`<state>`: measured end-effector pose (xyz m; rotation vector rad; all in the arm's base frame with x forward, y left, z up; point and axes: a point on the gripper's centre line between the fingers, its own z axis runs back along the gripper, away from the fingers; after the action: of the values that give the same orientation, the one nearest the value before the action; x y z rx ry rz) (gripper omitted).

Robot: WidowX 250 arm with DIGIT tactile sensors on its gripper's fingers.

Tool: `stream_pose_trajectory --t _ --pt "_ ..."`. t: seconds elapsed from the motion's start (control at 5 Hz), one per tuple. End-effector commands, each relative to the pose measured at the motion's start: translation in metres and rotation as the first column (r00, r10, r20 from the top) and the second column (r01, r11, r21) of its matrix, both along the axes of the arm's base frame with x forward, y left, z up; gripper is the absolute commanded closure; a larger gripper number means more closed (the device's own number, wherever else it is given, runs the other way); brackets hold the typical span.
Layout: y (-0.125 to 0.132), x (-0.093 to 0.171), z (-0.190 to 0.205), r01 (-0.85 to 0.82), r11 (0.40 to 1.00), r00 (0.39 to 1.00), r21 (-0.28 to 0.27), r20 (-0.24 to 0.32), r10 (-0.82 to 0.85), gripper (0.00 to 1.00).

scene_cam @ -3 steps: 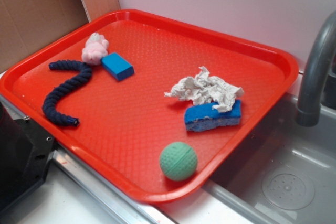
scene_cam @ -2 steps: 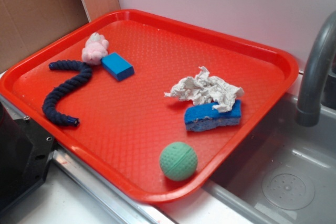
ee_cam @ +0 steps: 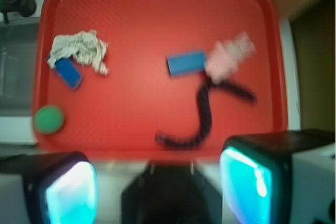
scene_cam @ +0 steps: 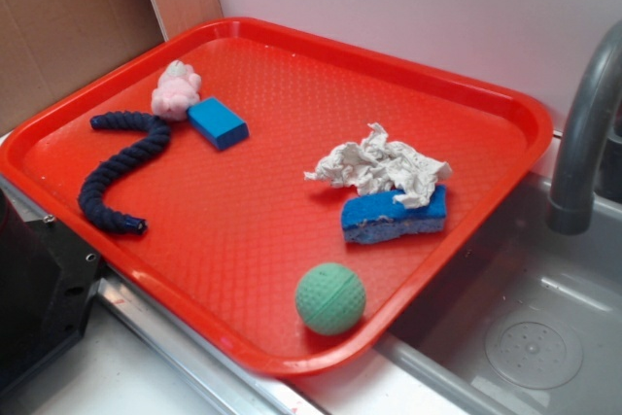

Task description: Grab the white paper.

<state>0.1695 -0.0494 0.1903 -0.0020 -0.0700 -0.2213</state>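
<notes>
- The white paper [scene_cam: 381,166], a crumpled off-white wad with jagged edges, is lying on the right half of the red tray [scene_cam: 292,46], its near edge resting over the top of the blue sponge [scene_cam: 394,216].
- It is looking very light, soft and easily torn; a pinch across the raised, bunched middle is likely the surest hold, since the thin ragged tips would probably slip out or rip.
- Its long axis is running across the tray in the exterior view, from a pointed corner toward the tray's centre to the fuller end overhanging the sponge.
- A green ball [scene_cam: 330,298] is sitting near the tray's front rim, well apart from the paper.
- Across the tray, a blue block [scene_cam: 218,122], a pink plush toy [scene_cam: 176,90] and a dark blue rope [scene_cam: 121,167] are clustering together.
- The pincer [ee_cam: 157,182] is hovering high above the tray's edge, its fingers [ee_cam: 71,192] standing wide apart and holding nothing.
</notes>
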Motion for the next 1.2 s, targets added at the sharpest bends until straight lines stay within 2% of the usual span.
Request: stream_pose_trajectory --t 0.0,0.2,0.4,0.6,0.8,1.0 --pt "-0.071 0.082 -0.048 0.323 0.946 0.942 -0.017 0.1 -0.32 0.0" --pt "-0.099 0.089 -0.08 0.438 0.899 0.894 -0.007 0.11 -0.435 0.0" --pt "-0.103 0.083 -0.117 0.503 0.864 0.861 0.004 0.079 -0.502 0.0" --pt "-0.094 0.089 -0.138 0.554 0.832 0.832 0.005 0.022 -0.554 0.0" --pt "-0.085 0.101 -0.154 0.517 0.856 0.855 -0.022 -0.029 -0.518 0.0" --pt "-0.078 0.119 -0.152 0.46 0.887 0.885 -0.035 -0.065 -0.462 1.0"
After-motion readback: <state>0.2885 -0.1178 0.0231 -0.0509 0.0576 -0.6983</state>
